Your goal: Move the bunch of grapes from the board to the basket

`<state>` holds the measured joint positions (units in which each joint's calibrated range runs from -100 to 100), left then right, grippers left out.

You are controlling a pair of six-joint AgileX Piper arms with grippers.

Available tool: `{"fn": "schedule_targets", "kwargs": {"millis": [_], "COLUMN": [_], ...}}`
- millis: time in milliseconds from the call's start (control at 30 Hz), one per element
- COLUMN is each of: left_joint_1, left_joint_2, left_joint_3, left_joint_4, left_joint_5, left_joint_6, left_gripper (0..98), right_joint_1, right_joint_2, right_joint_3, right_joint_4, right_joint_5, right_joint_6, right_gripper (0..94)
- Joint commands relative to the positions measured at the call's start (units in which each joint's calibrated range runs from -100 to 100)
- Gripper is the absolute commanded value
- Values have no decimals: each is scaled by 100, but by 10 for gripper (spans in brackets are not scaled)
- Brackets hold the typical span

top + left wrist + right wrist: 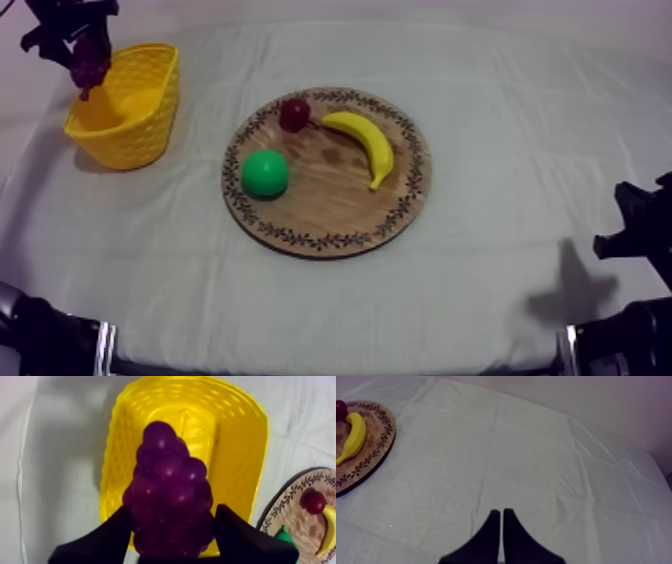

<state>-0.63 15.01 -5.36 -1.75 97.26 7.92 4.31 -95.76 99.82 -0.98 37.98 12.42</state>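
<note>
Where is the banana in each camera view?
Top view: the banana lies on the right half of the wooden board, one end near the small red fruit.
Left wrist view: the banana lies on the wooden board beside the small red fruit, past the yellow basket.
Right wrist view: the banana lies on the wooden board, next to the small red fruit.
Shared landmark: the wooden board's patterned rim.
</note>
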Motion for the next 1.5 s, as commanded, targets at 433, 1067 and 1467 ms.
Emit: {"fn": "schedule_targets", "kwargs": {"millis": [433,1067,1467], "left_joint_1": [124,204,156], "left_joint_2": [220,1439,1726], "left_joint_3": [-28,108,10], "left_joint_4": [11,121,155], "left_joint_5": [-19,-561,-648], "left_joint_6": [59,108,83], "left_gripper": [592,605,761], "right_joint_1": [-2,-2,-2], "right_joint_2": [0,0,0], "right_joint_3": [-4,-4,-4], "right_joint_4": [3,3,3], "right_joint_5": [0,0,0], "right_joint_6": [1,1,1], "right_gripper": [3,3,3]}}
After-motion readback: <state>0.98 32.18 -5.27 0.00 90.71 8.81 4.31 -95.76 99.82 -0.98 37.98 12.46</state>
